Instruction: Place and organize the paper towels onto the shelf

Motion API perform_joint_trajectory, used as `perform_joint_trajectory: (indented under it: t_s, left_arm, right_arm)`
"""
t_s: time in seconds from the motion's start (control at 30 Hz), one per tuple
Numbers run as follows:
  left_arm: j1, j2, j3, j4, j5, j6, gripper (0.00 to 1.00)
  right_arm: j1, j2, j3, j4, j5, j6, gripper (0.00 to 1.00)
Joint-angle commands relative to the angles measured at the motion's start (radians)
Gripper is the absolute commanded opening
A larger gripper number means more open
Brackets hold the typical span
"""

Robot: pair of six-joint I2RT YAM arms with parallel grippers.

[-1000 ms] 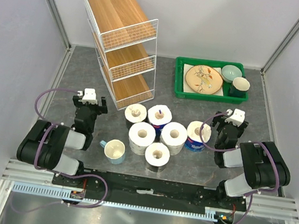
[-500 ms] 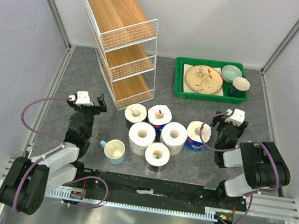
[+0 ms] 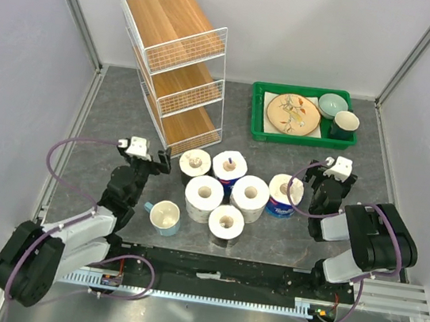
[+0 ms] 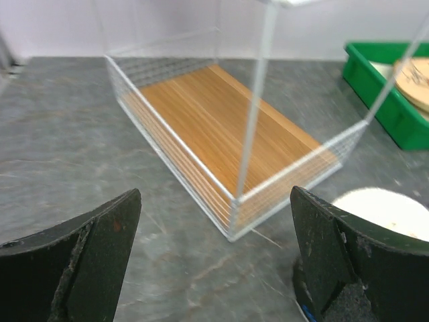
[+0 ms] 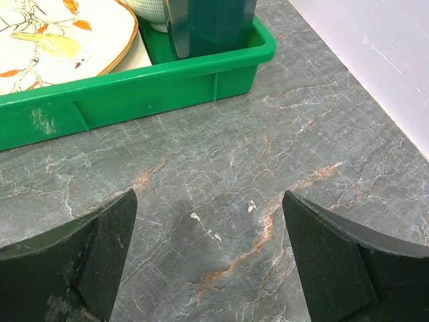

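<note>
Six paper towel rolls stand in a cluster on the grey table: two large ones, two blue-wrapped, and two dark-wrapped. The shelf stands at the back left, its boards bare. My left gripper is open and empty, just left of the nearest dark-wrapped roll, pointing at the shelf's front corner. That roll's top shows by the right finger. My right gripper is open and empty, right of the cluster, over bare table.
A pale cup with a blue handle stands left of the rolls, near my left arm. A green tray with a plate, bowl and mug sits at the back right, and its near wall lies just ahead of my right gripper.
My left gripper has swung right and up, from the table's left side toward the shelf's front corner and the rolls. The right arm has not moved.
</note>
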Motion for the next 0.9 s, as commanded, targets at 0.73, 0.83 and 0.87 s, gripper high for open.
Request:
perform_joint_trajectory:
  t_s: [0.73,0.83,0.87]
  left_arm:
    - [-0.127,0.466,0.218,0.428,-0.368,0.215,1.0]
    - [-0.12,0.457,0.21,0.421,-0.359,0.206,1.0]
    - [-0.11,0.454,0.209,0.416,-0.361,0.2,1.0]
  right_arm:
    - [0.003,-0.009,0.019,0.037,0.004,0.008,0.98]
    - [0.002,-0.009,0.019,0.037,0.0,0.008,0.98]
    - [0.002,-0.009,0.02,0.037,0.002,0.008,0.98]
